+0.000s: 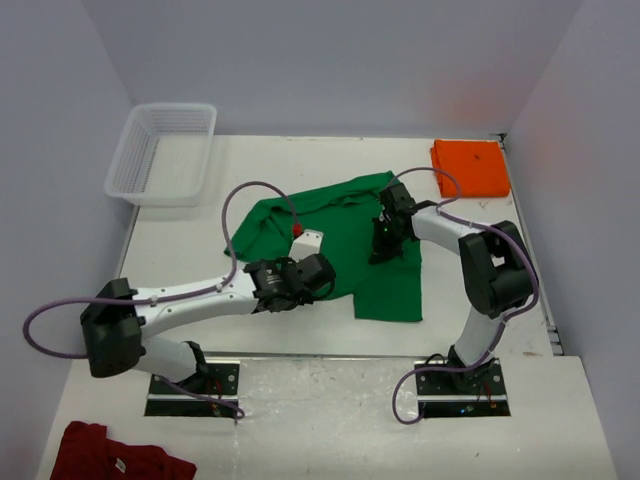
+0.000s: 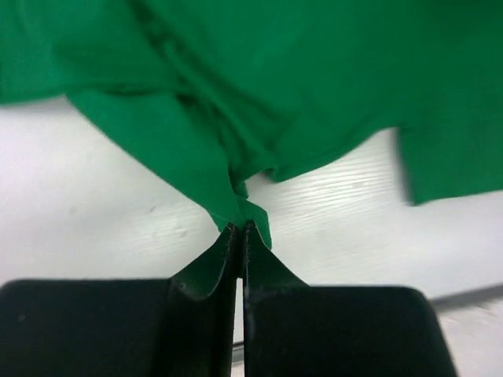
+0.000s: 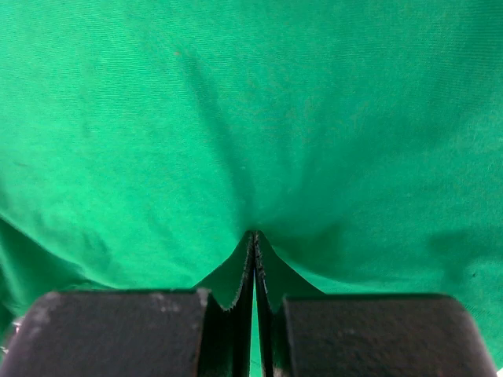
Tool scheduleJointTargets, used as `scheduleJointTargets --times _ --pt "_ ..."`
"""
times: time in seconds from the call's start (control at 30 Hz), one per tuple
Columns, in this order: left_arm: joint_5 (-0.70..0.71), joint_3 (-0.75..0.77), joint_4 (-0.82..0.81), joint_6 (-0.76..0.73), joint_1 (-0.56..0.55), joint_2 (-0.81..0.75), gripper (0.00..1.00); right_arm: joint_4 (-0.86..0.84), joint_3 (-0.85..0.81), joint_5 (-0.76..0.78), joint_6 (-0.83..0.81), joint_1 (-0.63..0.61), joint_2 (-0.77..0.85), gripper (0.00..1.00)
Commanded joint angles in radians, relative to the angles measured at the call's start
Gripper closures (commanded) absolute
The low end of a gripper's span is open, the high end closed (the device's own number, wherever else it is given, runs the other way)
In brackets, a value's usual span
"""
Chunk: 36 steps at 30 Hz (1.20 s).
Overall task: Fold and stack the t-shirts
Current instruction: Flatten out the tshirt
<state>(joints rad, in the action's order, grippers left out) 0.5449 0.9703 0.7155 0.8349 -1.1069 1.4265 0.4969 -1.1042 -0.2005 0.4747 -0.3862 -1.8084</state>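
Across the middle of the white table (image 1: pixel 180 240) the green t-shirt (image 1: pixel 350 222) lies spread but rumpled, its left side bunched into folds, its right side flatter and reaching toward the near edge. The orange t-shirt (image 1: pixel 470 167) sits folded into a neat rectangle at the far right corner, well apart. Folding the green one looks to be the step in hand, only just begun. The left gripper (image 2: pixel 238 229) is clamped on a pointed bit of the shirt's edge, drawing it into a peak, and the right gripper (image 3: pixel 253 236) is pinched tight on a tent of fabric within the panel. The next move probably calls for both to open and let go of the shirt.
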Motion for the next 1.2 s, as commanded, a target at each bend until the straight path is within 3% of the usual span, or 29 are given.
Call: scheduleJointTargets --times 0.0,0.23,0.37,0.5,0.57,0.67,0.77,0.8,0.9,1.07,1.13,1.17 --pt "-0.117 0.045 -0.261 -0.170 -0.007 -0.113 1.00 -0.032 0.009 0.032 0.005 -0.005 0.076 1.00" --pt "-0.530 0.062 -0.651 -0.289 -0.005 -0.095 1.00 -0.009 0.014 0.165 0.033 -0.005 0.199 1.00" --pt "-0.700 -0.099 -0.933 -0.203 0.051 -0.112 1.00 0.025 0.003 0.196 0.024 -0.006 0.261 1.00" --pt "-0.749 -0.437 -1.114 0.052 0.272 -0.158 1.00 0.060 0.006 0.197 0.016 -0.006 0.300 1.00" --pt "-0.721 -0.527 -1.072 0.061 0.321 -0.187 1.00 0.055 0.027 0.188 0.010 -0.005 0.320 0.98" --pt "-0.637 -0.539 -0.954 0.007 0.332 -0.212 0.98 0.052 0.037 0.162 -0.001 -0.005 0.343 0.90" --pt "-0.588 -0.538 -0.874 -0.023 0.329 -0.254 0.74 0.057 0.052 0.115 -0.011 -0.019 0.363 0.77" --pt "-0.580 -0.536 -0.849 -0.034 0.329 -0.271 0.58 0.055 0.058 0.112 -0.011 -0.029 0.371 0.75" --pt "-0.550 -0.501 -0.776 -0.063 0.317 -0.336 0.43 0.054 0.073 0.099 -0.016 -0.078 0.402 0.68" --pt "-0.436 -0.424 -0.601 -0.100 0.292 -0.422 0.38 0.078 0.066 0.095 -0.008 -0.167 0.408 0.64" --pt "-0.450 -0.407 -0.571 -0.117 0.285 -0.429 0.47 0.077 0.076 0.098 0.002 -0.172 0.412 0.65" --pt "-0.476 -0.404 -0.562 -0.135 0.280 -0.423 0.58 0.078 0.076 0.114 0.008 -0.172 0.415 0.65"
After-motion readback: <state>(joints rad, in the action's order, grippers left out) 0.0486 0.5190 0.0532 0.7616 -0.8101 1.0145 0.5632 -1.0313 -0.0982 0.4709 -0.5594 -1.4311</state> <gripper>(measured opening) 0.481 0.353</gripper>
